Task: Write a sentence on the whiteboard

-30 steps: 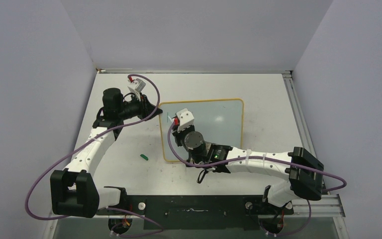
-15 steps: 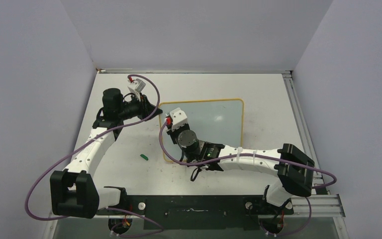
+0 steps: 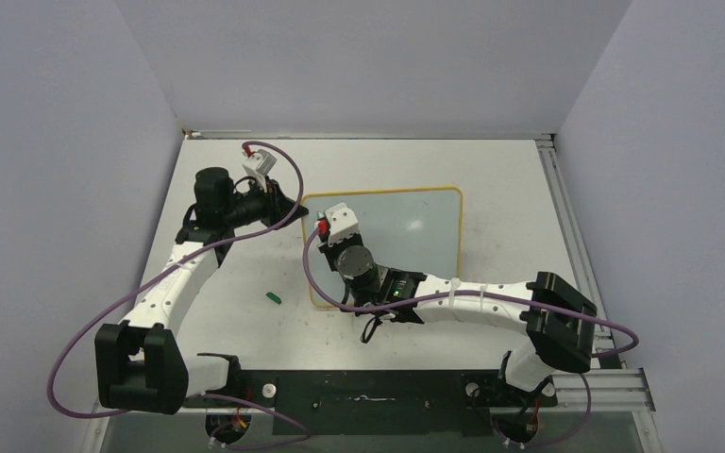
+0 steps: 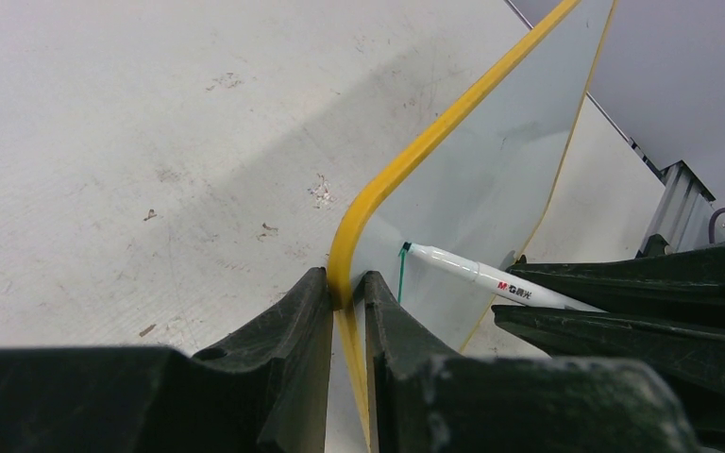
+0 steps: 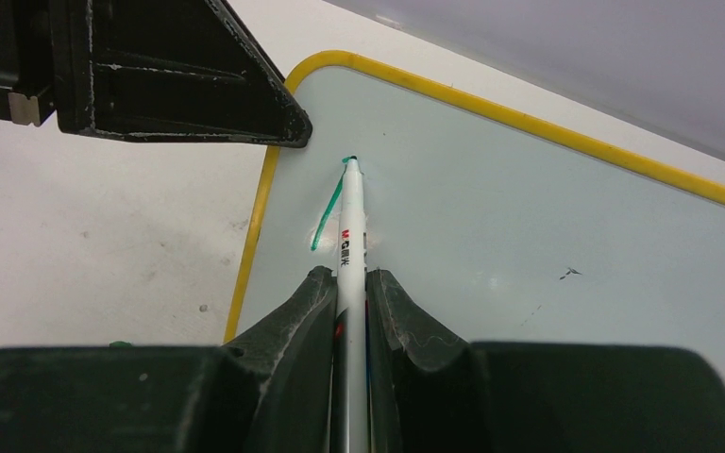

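1. The right hand (image 5: 351,276) has its two fingers pressed together on a white pen (image 5: 349,212). The pen points away from the hand, out between the fingertips.
2. The green tip of the pen touches the whiteboard (image 5: 529,208) at the top end of one short green stroke (image 5: 325,215). This stroke is the only writing that shows on the board.
3. The left hand (image 4: 343,283) pinches the yellow frame of the whiteboard, one finger on each side of the edge, just beside a rounded corner. The pen tip is near this same corner.
4. The whiteboard is held up at a slant over the middle of the table (image 3: 500,179), with its far left corner at the left hand.
5. A small green thing (image 3: 272,297) lies on the table, apart from the left edge of the board.
6. The table is white, with small marks on it in the left wrist view. Plain pale walls (image 3: 368,66) stand on three sides of it.
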Motion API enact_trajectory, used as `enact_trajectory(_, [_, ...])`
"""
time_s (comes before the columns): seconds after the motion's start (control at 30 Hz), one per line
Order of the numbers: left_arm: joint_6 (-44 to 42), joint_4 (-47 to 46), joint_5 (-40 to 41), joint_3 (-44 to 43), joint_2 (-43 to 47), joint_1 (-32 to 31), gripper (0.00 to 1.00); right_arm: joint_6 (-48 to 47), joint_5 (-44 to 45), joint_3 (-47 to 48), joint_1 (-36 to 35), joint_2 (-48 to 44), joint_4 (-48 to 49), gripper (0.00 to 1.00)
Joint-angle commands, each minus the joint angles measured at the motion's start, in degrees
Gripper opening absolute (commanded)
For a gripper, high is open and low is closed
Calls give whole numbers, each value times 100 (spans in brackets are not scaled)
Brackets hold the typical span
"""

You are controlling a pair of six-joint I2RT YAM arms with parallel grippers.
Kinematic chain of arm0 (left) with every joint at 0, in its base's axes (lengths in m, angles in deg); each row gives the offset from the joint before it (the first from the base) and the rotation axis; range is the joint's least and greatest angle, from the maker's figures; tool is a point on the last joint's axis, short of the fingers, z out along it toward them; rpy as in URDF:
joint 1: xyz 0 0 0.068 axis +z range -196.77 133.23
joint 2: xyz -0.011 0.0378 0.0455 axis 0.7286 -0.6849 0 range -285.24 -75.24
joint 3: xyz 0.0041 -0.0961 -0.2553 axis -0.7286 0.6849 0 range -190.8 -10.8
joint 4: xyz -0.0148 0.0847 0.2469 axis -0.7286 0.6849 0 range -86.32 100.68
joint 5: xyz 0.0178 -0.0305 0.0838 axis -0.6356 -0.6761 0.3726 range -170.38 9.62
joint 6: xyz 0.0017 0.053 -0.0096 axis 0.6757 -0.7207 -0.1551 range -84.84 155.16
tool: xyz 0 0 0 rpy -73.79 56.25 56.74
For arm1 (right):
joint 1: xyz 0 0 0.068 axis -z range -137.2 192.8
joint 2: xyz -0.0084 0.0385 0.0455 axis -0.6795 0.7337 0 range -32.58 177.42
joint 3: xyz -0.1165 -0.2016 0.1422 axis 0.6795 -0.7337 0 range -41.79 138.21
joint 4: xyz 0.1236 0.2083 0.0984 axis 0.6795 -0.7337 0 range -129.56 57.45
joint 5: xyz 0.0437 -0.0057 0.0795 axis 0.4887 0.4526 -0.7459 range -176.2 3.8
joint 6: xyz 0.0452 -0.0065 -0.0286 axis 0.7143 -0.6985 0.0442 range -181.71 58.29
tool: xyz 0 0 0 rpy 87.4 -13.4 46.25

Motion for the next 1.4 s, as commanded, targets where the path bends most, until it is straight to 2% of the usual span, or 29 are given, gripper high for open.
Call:
enact_trajectory(0.0, [-62, -224, -152, -13, 160, -2, 0, 119, 395, -51, 72, -206, -92, 5])
enact_trajectory(0.33, [-62, -224, -135, -13, 169, 1, 0, 410, 516, -436, 71, -490, -399, 5])
enact_trajectory(0.57, [-57, -224, -124, -13, 162, 11, 0, 517, 298, -560, -14, -468, -417, 5])
enact_trajectory(1.37, [-57, -229, -138, -21, 185, 4, 0, 520, -40, -285, -221, 66, -138, 5])
